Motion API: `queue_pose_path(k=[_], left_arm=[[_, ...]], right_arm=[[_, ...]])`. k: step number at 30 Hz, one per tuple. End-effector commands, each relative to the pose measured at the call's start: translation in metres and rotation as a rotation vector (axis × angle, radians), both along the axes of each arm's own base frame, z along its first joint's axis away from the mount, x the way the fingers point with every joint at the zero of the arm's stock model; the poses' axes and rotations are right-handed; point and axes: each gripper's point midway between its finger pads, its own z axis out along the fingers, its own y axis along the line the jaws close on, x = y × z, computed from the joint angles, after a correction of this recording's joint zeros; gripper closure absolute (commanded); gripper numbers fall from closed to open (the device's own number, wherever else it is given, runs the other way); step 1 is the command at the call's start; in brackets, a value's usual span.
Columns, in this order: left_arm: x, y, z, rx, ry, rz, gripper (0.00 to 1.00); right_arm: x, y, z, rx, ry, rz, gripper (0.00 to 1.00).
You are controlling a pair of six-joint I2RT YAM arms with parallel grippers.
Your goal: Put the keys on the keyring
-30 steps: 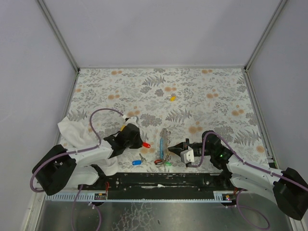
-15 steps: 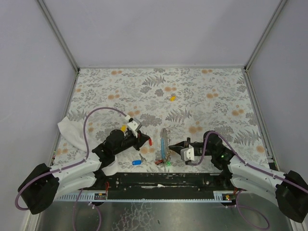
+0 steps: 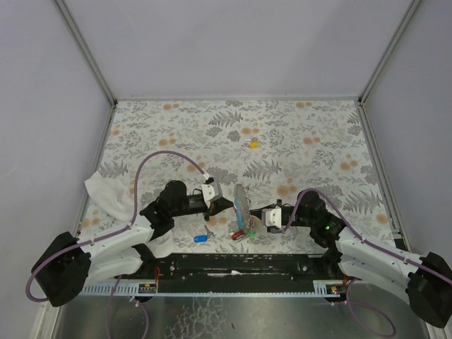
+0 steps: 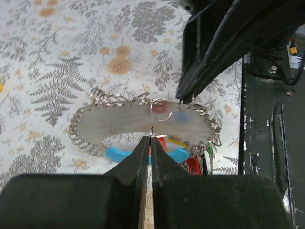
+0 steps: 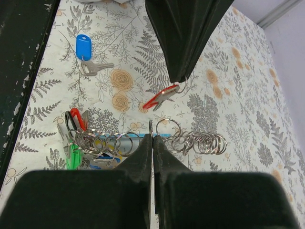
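Nearest the arm bases, a blue key point(image 3: 200, 238) lies flat on the flower-patterned table point(image 3: 318, 127), at about 8 o'clock from the keyring point(image 3: 242, 203). The keyring is held up over the table's near middle, with its coil running from near to far. Its near end carries a cluster that includes a green key point(image 5: 72, 155) and a ringed red key point(image 5: 77, 118). The right pincer point(image 3: 253, 214) reaches in from 3 o'clock with its jaws pressed together on one thin metal loop of the keyring. The left pincer point(image 3: 227, 205) comes from 9 o'clock, clamped tight on a loose red key point(image 5: 161, 98) that hangs well above the table, close beside the coil. A white cloth point(image 3: 106, 192) lies crumpled out at 9 o'clock by the table's edge. Farthest, at 12 o'clock, a yellow key point(image 3: 253, 143) lies alone, well apart from the rest.
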Motion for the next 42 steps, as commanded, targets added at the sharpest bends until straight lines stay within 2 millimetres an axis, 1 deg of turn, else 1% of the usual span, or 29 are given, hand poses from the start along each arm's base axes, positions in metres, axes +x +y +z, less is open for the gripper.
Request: queue_pose_path(k=[1,4,10,15,20,23,29,33,37,42], left_arm=[[-0.012,-0.011,0.016,-0.01,-0.093,-0.139,1.0],[-0.02,-0.012,0.018,-0.019,-0.093,-0.186,1.0],[-0.027,-0.015,0.015,0.005,-0.102,-0.22,1.0],[-0.028,-0.022,0.013,0.038,-0.127,-0.197,1.0],[-0.025,-0.026,0.017,0.04,-0.172,-0.158,1.0],[-0.024,-0.029,0.016,0.059,-0.196,-0.137,1.0],[-0.016,-0.029,0.017,0.089,-0.247,-0.065,1.0],[-0.017,-0.03,0.015,0.106,-0.265,-0.059,1.0],[-0.021,-0.032,0.014,0.118,-0.276,-0.065,1.0],[-0.024,-0.029,0.012,0.129,-0.285,-0.064,1.0]], right_arm=[[0.008,0.009,0.037,0.079,-0.045,-0.015,1.0],[0.008,0.009,0.037,0.081,-0.036,-0.016,1.0],[0.009,0.01,0.038,0.082,-0.001,-0.032,1.0],[0.01,0.011,0.035,0.071,0.016,-0.031,1.0],[0.008,0.012,0.035,0.073,0.018,-0.02,1.0],[0.008,0.013,0.034,0.072,0.023,-0.019,1.0],[0.007,0.012,0.034,0.071,0.025,-0.015,1.0],[0.004,0.013,0.033,0.075,-0.018,0.014,1.0],[-0.001,0.013,0.026,0.083,-0.09,0.062,1.0],[-0.009,0.017,0.013,0.047,-0.163,0.159,1.0]])
